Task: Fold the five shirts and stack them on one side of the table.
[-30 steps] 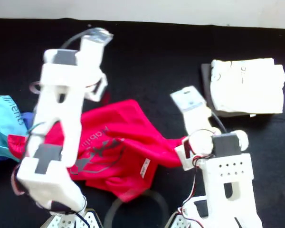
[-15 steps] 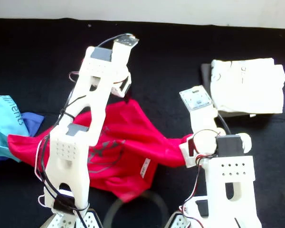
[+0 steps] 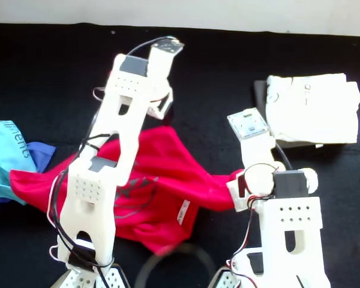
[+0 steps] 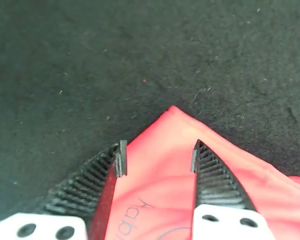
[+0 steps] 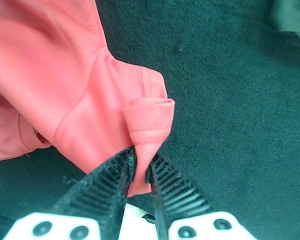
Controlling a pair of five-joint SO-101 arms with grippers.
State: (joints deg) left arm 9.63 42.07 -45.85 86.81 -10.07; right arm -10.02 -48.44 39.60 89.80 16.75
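I'm watching the red shirt lying crumpled on the black desk between the two arms. The left arm is stretching out over the shirt, and its jaws are standing released, parted wide. In the left wrist view they are straddling the shirt's pointed corner. Red cloth is filling the gap between them, and the tip of the corner is poking out just past their ends onto bare desk. I cannot tell whether they are touching the cloth or hovering just over it.

The right arm is sitting at the shirt's other end. Its jaws are clenched on the red shirt, pinching a small rolled fold of hem right at their tips, while the rest of the cloth is spreading away to one side.

From the high view, the shirt's long axis is running across the desk, side to side. One end is lying just beside a light blue shirt at the left, and the other is narrowing into the right jaws. The peaked corner is pointing toward the far edge of the desk, away from the arm bases.

A folded white shirt is resting at the far right, well apart from the red one.
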